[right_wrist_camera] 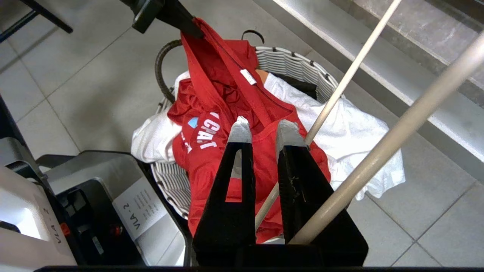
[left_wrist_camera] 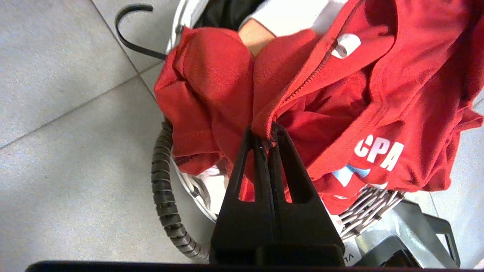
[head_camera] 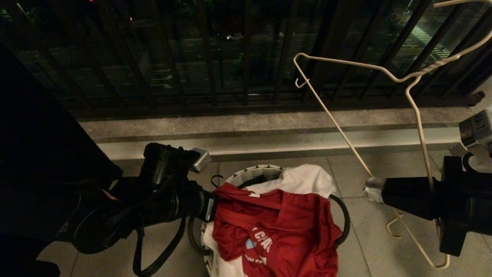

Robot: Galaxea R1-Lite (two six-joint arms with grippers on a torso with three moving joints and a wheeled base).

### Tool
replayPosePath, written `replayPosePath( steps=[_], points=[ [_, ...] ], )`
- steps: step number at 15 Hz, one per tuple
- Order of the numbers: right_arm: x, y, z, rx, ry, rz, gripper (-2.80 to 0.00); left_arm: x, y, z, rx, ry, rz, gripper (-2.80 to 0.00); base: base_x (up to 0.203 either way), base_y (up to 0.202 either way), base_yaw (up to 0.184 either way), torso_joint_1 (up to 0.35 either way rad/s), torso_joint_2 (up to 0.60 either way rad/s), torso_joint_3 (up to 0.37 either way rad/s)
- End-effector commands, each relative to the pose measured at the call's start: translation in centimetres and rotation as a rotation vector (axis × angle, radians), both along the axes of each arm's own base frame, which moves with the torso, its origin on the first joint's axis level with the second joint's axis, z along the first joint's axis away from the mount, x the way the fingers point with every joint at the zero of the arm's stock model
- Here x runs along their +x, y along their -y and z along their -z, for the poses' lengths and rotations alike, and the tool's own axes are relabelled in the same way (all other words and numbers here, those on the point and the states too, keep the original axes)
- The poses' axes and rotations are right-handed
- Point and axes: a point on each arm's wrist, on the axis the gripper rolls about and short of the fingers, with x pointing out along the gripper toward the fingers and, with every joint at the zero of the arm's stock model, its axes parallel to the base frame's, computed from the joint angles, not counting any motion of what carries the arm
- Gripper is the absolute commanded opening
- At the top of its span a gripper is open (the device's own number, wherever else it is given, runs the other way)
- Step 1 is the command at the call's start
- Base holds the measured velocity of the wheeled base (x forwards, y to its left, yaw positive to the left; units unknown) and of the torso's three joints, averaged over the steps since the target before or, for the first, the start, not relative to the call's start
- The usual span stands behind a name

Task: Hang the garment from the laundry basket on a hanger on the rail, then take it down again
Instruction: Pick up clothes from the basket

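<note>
Red T-shirt (head_camera: 276, 227): heaped on laundry basket (head_camera: 253, 173), collar pinched in left gripper (left_wrist_camera: 267, 133), fingers closed. Right gripper (head_camera: 369, 189) beside basket, fingers clamping wire hanger (head_camera: 346, 130). Step: lifting out. Next: threading hanger into collar.

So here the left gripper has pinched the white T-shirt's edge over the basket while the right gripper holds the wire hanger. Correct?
Not quite: the left gripper is shut on the red garment, not the white T-shirt, as the left wrist view shows. The rest stands: it is over the laundry basket, and the right gripper holds the wire hanger.
</note>
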Motion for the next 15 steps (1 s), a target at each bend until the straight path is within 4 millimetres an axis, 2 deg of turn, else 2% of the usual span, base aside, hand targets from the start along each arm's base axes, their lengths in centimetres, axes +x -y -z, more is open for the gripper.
replayPosePath(
  steps=[1, 15],
  points=[
    [0.02, -0.03, 0.01, -0.001, 0.001, -0.004, -2.80, -0.16, -0.10, -0.43, -0.009, 0.012, 0.001, -2.80, 0.000, 0.000, 0.000, 0.002, 0.00, 0.036],
    [0.02, -0.03, 0.05, -0.002, 0.001, -0.004, -2.80, -0.60, -0.23, -1.05, -0.015, 0.037, 0.003, -2.80, 0.000, 0.000, 0.000, 0.002, 0.00, 0.196]
  ],
)
